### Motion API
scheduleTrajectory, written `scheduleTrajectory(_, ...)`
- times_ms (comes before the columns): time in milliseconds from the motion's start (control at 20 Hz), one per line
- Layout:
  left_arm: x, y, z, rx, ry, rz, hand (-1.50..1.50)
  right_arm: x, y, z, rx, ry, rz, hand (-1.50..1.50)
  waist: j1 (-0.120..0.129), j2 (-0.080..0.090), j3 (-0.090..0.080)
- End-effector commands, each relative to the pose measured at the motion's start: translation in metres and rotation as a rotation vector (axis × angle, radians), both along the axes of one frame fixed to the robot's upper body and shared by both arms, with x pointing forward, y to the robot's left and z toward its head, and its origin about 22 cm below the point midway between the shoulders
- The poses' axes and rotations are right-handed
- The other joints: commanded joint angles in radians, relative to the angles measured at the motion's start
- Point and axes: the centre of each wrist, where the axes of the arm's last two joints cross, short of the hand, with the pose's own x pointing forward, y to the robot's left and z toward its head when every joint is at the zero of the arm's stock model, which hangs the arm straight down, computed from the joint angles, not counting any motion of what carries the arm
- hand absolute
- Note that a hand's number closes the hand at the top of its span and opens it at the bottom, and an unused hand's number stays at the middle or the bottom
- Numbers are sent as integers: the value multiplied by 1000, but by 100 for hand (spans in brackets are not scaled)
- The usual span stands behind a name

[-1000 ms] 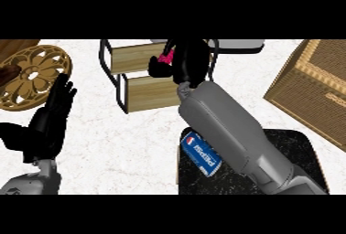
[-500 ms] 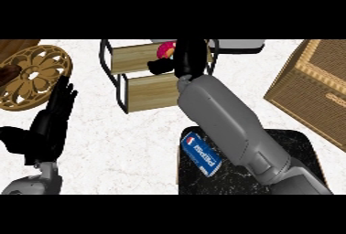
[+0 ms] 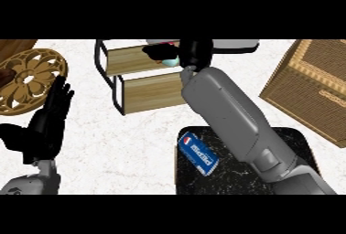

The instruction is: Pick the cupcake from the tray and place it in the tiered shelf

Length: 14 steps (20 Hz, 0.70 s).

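Note:
My right hand (image 3: pixel 193 53) reaches far over the top tier of the tiered shelf (image 3: pixel 132 61), a black frame with two wooden boards. It has let go of the cupcake (image 3: pixel 171 61), its thumb stretched out above it; the pale blue wrapper shows below the thumb, and a bit of the pink top above it. The cupcake sits at the right end of the upper board; whether it touches the board I cannot tell. The black marble tray (image 3: pixel 233 183) lies near the lower edge, under my right forearm. My left hand (image 3: pixel 42 124) rests open at the left, fingers up.
A blue packet (image 3: pixel 199 153) lies on the tray's left part. A gold ornate plate (image 3: pixel 27 80) sits at the far left, a wicker basket (image 3: pixel 312 87) at the right. A grey object (image 3: pixel 236 44) lies behind the shelf.
My right hand has moved off the cupcake, which stays at the shelf's top tier, its pink top now mostly hidden. The left hand has stayed put.

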Motion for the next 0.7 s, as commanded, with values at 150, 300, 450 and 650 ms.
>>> scheduleTrajectory(150,-7,6,-15,4,24,46,0,-5,-43,19,109,-5,-133,-150,-40,-13,0)
scheduleTrajectory(300,-26,12,-14,17,0,53,0,-11,-70,25,145,45,-180,-150,-42,-19,0)
scheduleTrajectory(450,-8,22,1,8,18,71,0,-32,-105,20,152,32,-204,-150,-65,-21,0)
scheduleTrajectory(650,-10,7,-13,-4,10,42,0,-75,-149,20,133,47,-162,-150,-56,-14,0)
